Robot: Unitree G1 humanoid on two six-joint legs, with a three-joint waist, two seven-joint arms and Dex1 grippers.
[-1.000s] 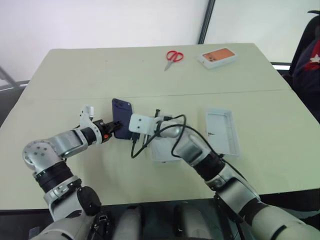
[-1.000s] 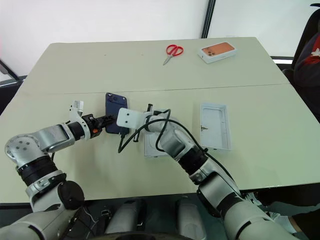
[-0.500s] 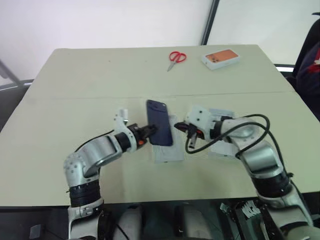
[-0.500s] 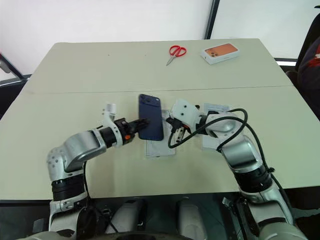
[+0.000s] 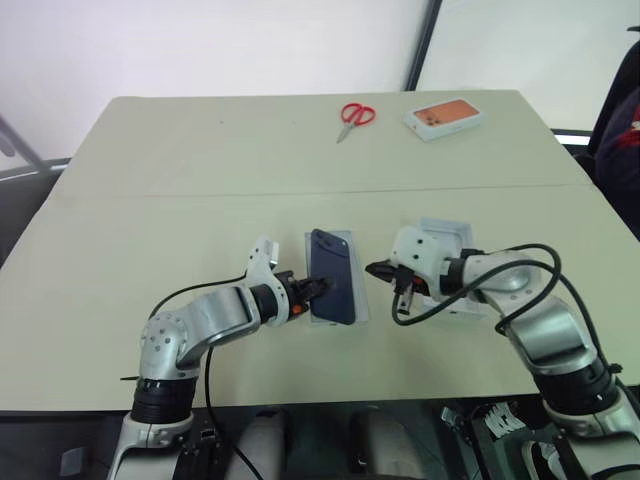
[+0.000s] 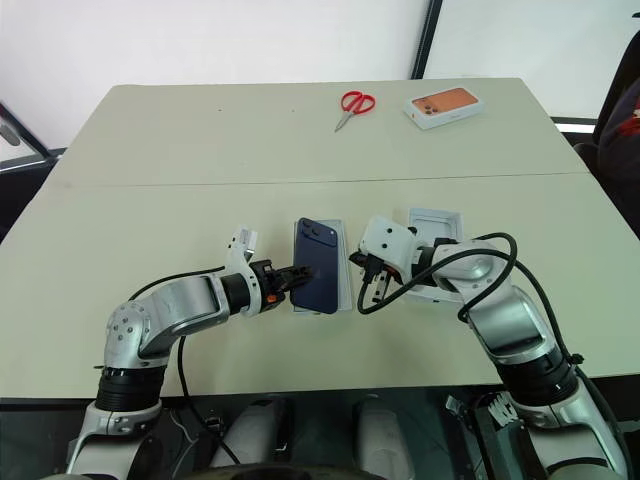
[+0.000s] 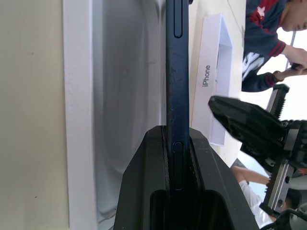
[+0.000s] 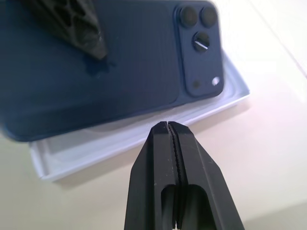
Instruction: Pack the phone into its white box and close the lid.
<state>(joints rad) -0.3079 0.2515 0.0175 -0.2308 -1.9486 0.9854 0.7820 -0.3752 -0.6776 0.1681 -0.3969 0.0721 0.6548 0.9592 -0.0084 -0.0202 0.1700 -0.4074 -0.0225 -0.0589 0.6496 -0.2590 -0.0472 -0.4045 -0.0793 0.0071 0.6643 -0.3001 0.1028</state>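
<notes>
Phone [image 6: 318, 280], slim navy, pinched edgewise by left fingers [image 6: 293, 277]; right fingers [image 8: 169, 143] pressed together.

You are looking at a pale table [image 5: 150, 200] with a seam running across its middle. Red scissors [image 5: 351, 115] are lying at the far side, and a box with an orange phone picture [image 5: 444, 116] is sitting near them, toward the right. Closer in, the white box [image 5: 338, 282] is resting on the tabletop, and the lid [image 5: 448, 262] is lying inside-up to its right.
</notes>
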